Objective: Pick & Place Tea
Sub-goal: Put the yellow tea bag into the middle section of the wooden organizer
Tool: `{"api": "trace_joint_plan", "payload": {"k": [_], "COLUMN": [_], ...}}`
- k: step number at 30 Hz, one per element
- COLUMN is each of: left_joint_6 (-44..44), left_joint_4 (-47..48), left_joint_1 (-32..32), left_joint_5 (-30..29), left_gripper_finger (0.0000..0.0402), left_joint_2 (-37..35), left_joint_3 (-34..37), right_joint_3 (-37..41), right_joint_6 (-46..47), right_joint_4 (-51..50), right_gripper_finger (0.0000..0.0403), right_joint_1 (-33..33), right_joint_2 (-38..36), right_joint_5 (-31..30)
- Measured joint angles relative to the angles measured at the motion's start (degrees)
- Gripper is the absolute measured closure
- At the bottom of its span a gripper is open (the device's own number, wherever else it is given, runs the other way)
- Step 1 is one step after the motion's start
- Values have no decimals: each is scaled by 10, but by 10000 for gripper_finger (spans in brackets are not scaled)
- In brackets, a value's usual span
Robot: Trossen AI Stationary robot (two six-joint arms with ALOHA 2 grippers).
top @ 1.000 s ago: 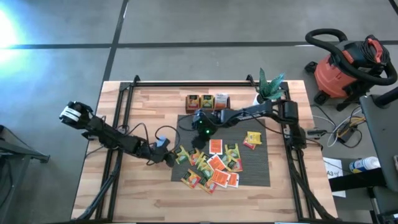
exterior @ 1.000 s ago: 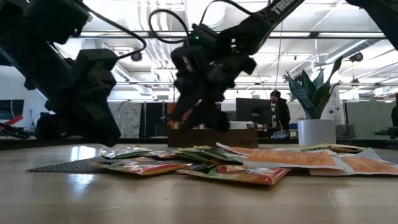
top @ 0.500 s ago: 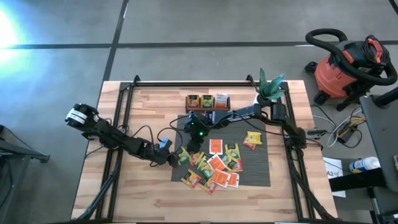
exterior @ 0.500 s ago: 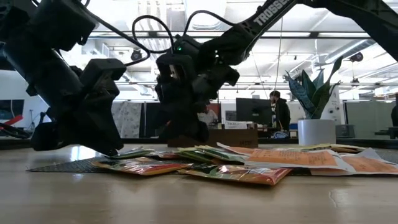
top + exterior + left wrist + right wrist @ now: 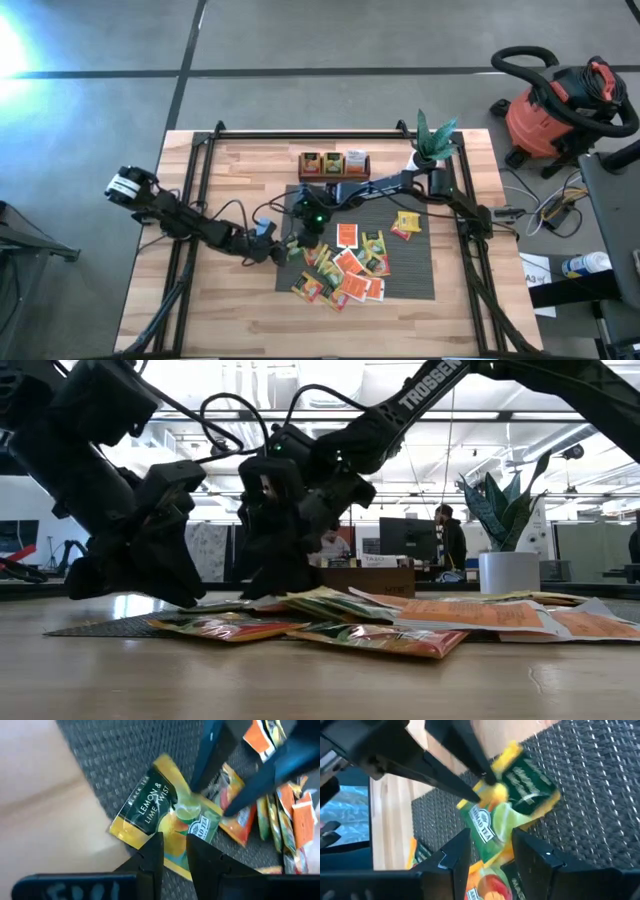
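Tea sachets (image 5: 343, 268) lie in a loose pile on the grey mat, orange-red, yellow and green. At the pile's left edge lies a yellow-green sachet (image 5: 160, 817) marked lemon and lime. My left gripper (image 5: 281, 251) comes from the table's left and is part open at that sachet's yellow end. My right gripper (image 5: 304, 236) reaches in from the right, open. Its fingers (image 5: 197, 775) stand on either side of the sachet's green end (image 5: 487, 827); whether they touch it I cannot tell. More sachets stand in the wooden tray (image 5: 333, 163). My left gripper has its two fingers apart at the yellow-green sachet's yellow end (image 5: 494, 790), slanting down from the table's left. That end lies flat at the fingertips. The green end still lies on the mat and on the sachets beside it.
The grey ribbed mat (image 5: 415, 275) covers the table's middle. A potted plant (image 5: 432, 140) stands at the far right corner, and a black frame rail (image 5: 200, 190) runs along the table's sides. Both grippers crowd the same spot (image 5: 225, 595). Bare wood (image 5: 230, 310) lies near and left.
My right gripper has moved from near the tray toward the near-left and down, to the pile's left edge, and now straddles the yellow-green sachet. My left gripper has shifted a little right toward the same sachet and sunk lower.
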State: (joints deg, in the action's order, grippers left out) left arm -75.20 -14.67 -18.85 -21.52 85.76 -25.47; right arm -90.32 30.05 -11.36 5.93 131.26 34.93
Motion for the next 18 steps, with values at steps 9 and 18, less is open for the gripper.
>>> {"api": "trace_joint_plan", "payload": {"k": [9, 18], "left_joint_6": [36, 53], "left_joint_4": [-19, -22], "left_joint_1": [25, 18], "left_joint_5": [1, 35], "left_gripper_finger": [317, 317], "left_joint_2": [0, -34], "left_joint_3": [1, -7], "right_joint_3": [-14, -14], "right_joint_6": [-1, -1], "right_joint_4": [-6, -44], "right_gripper_finger": [261, 261], "right_joint_1": [-7, 14], "right_joint_2": [8, -21], "right_joint_5": [-16, -60]}}
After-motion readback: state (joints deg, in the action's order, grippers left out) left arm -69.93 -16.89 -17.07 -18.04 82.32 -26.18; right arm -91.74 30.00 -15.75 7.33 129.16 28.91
